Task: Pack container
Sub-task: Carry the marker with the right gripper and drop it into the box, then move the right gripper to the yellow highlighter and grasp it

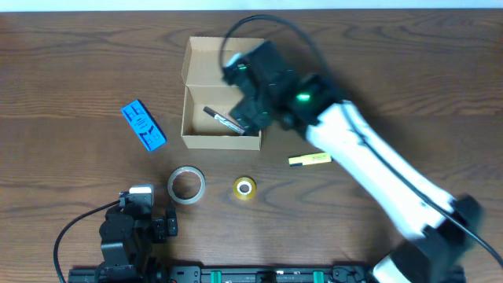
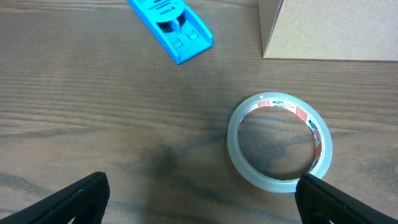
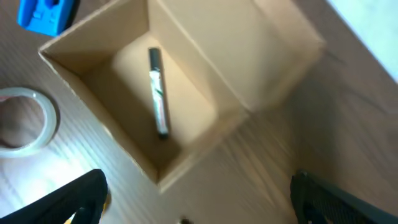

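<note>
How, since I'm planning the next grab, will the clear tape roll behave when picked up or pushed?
The clear tape roll lies flat on the table, so it probably slides rather than rolls when pushed. It is a thin open ring, likely light and fairly stiff. Its glossy side may be slippery to pinch.

The small rectangular tan cardboard container (image 1: pixel 220 142) stands at mid-table, its hinged lid folded back on the far side. A slim black pen (image 1: pixel 224 120) lies inside on the floor. A flat blue packet (image 1: pixel 143 126) lies left of the container. Nearer the robot lie a clear tape roll (image 2: pixel 322 140) and, to its right, a small yellow tape roll (image 1: pixel 237 189). A yellow marker (image 1: pixel 310 159) lies right of the container.
</note>
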You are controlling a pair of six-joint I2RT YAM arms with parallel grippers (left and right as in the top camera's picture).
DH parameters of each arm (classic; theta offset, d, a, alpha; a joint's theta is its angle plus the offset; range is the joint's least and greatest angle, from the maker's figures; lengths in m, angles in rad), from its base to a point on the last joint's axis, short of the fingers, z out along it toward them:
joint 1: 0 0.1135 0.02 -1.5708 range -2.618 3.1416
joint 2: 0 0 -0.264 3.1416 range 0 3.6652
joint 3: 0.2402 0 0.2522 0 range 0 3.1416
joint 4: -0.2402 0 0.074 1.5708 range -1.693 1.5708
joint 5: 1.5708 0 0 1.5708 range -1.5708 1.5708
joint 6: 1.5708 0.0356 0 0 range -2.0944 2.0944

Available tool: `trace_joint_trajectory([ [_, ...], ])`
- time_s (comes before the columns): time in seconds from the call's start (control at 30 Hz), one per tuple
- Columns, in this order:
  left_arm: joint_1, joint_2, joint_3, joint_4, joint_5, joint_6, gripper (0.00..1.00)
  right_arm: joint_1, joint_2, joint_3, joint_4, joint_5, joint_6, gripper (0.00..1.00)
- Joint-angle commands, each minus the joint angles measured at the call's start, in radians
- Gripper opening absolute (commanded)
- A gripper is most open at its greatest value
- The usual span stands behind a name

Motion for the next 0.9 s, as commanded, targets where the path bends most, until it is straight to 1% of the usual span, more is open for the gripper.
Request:
trace_joint_trajectory([
  [0.0, -0.004, -0.006, -0.006, -0.053, -0.011, 0.003, 0.95, -0.060, -0.086, -0.086, -0.024, -0.048, -0.013, 0.95],
  [0.07, -0.004, -0.006, -0.006, -0.053, -0.011, 0.003, 0.95, -0.094, -0.151, -0.164, -0.023, -0.085, -0.030, 0.95],
  [0.17, -0.004, -0.006, -0.006, -0.053, -0.011, 0.003, 0.95, -0.141, -0.245, -0.293, -0.021, -0.152, -0.093, 0.95],
  [0.27, -0.004, -0.006, -0.006, -0.053, -0.011, 0.003, 0.95, -0.169, -0.309, -0.394, -0.022, -0.195, -0.148, 0.96],
  [0.33, -0.004, -0.006, -0.006, -0.053, -0.011, 0.003, 0.95, -0.179, -0.329, -0.457, -0.023, -0.195, -0.150, 0.96],
  [0.53, -0.004, -0.006, -0.006, -0.053, -0.011, 0.003, 0.96, -0.185, -0.319, -0.608, 0.005, -0.194, -0.150, 0.97],
  [0.63, -0.004, -0.006, -0.006, -0.053, -0.011, 0.003, 0.95, -0.186, -0.316, -0.673, 0.055, -0.177, -0.150, 0.99],
  [0.87, -0.004, -0.006, -0.006, -0.053, -0.011, 0.003, 0.95, -0.206, -0.299, -0.767, 0.189, -0.171, -0.150, 0.99],
])
